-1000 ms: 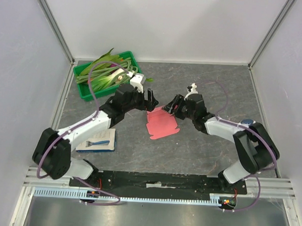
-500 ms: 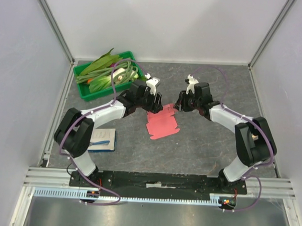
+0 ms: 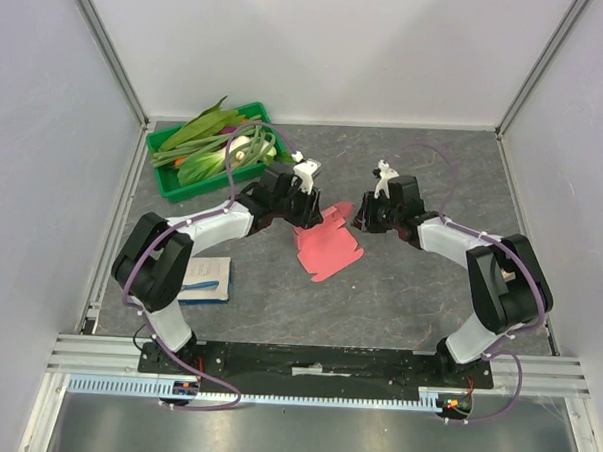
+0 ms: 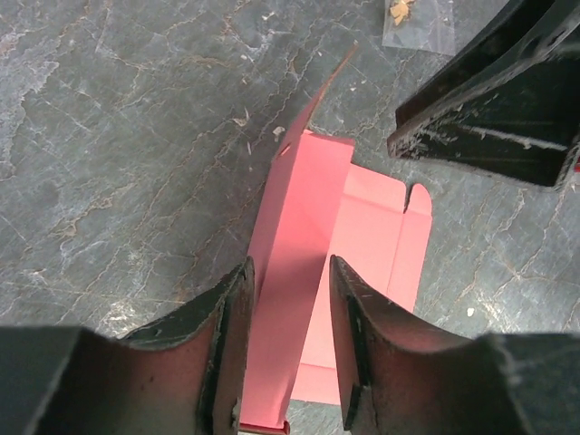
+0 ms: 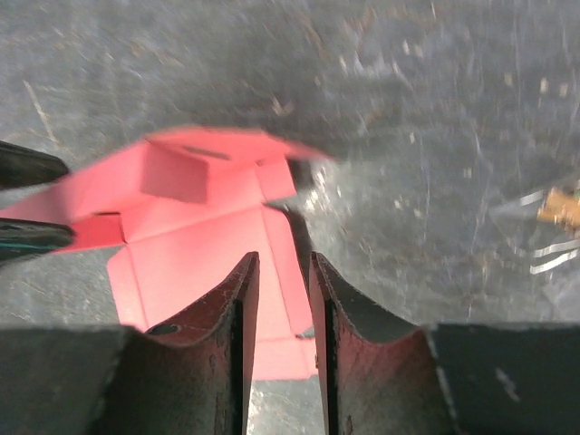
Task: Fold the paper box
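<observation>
The paper box (image 3: 328,249) is a pink-red die-cut sheet lying mostly flat mid-table, with its far flaps lifted. My left gripper (image 3: 308,212) is at the box's far left corner. In the left wrist view its jaws (image 4: 290,267) straddle a raised flap of the box (image 4: 372,236); the flap lies along the left finger with a gap to the right one. My right gripper (image 3: 358,216) is just clear of the far right corner. Its jaws (image 5: 281,265) stand narrowly apart.
A green tray (image 3: 167,185) with leafy vegetables stands at the back left. A white-and-blue booklet (image 3: 201,279) lies near the left arm's base. A small clear bag (image 4: 412,23) lies on the grey stone tabletop beyond the box.
The left gripper has come down onto the box's far left corner, the right one has come down just clear of the box, and their jaws have narrowed. The box has shifted slightly to the right, and its far flaps now stand up.
</observation>
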Robot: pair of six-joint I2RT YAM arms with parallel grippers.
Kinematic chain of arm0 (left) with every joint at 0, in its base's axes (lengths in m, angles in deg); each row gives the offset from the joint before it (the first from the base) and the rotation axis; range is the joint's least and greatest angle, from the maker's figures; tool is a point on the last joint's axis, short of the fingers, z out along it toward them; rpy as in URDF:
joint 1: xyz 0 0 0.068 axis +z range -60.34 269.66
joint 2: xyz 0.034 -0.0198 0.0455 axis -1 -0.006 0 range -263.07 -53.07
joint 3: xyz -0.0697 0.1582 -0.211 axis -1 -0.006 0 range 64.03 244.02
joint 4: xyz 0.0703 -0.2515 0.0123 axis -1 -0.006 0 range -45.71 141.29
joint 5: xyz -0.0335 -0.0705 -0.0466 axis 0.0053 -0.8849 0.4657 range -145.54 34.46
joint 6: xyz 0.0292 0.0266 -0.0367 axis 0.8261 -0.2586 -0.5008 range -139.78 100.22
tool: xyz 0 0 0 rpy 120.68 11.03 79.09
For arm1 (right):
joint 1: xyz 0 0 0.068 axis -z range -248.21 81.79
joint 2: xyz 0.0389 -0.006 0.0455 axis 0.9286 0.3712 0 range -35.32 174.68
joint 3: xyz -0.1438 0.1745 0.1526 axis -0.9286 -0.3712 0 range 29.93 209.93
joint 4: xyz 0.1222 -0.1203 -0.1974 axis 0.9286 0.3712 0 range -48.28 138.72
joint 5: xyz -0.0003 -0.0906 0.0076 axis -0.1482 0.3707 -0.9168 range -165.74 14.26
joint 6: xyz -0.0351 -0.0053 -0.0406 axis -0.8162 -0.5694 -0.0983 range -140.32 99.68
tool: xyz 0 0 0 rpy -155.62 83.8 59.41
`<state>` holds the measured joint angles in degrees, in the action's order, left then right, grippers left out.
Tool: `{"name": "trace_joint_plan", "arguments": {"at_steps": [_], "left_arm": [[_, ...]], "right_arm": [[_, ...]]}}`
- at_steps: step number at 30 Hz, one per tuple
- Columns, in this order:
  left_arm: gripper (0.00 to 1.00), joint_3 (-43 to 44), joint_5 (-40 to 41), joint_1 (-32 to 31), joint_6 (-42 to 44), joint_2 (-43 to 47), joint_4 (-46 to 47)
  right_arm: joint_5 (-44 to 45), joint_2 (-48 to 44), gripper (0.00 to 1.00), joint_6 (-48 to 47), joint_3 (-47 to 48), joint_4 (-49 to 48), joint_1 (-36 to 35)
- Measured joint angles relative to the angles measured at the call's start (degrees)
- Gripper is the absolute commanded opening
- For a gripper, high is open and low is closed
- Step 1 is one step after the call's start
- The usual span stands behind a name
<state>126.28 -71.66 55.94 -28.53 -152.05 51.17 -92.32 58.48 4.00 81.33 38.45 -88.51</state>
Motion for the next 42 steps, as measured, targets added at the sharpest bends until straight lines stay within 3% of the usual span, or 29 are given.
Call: {"name": "trace_joint_plan", "arguments": {"at_steps": [4,7,13,19,24,27,32,42], "left_arm": [[0.61,-1.4,-0.8,0.0,-0.3,0.0,1.2],[0.64,-2.9,-1.0,0.0,-0.9,0.0,1.6],[0.66,-3.8,-1.2,0.0,-1.2,0.0,1.7],[0.68,-3.9,-2.0,0.0,-1.3,0.5,1.7],[0.68,-3.9,-2.0,0.0,-1.3,1.0,1.8],[0.68,-3.9,-2.1,0.0,-1.3,1.0,1.8],[0.67,-3.8,-2.4,0.0,-2.0,1.0,2.0],[0.65,-4.7,-0.9,-0.1,-2.1,3.7,2.1]], "right_arm": [[0.6,0.0,0.42,2.8,-4.4,-0.7,0.0],[0.4,0.1,0.41,4.0,-6.3,-1.4,0.1],[0.1,3.2,0.37,4.4,-6.6,-4.7,0.1],[1.0,6.5,0.26,3.3,-3.2,-4.7,-0.4],[12.1,7.4,0.11,1.4,0.9,0.9,-5.2],[20.8,8.1,0.08,0.7,2.8,3.9,-10.3],[28.4,9.2,0.09,0.6,4.3,4.6,-14.0],[27.4,5.8,0.14,-1.9,1.0,4.8,-14.0]]}}
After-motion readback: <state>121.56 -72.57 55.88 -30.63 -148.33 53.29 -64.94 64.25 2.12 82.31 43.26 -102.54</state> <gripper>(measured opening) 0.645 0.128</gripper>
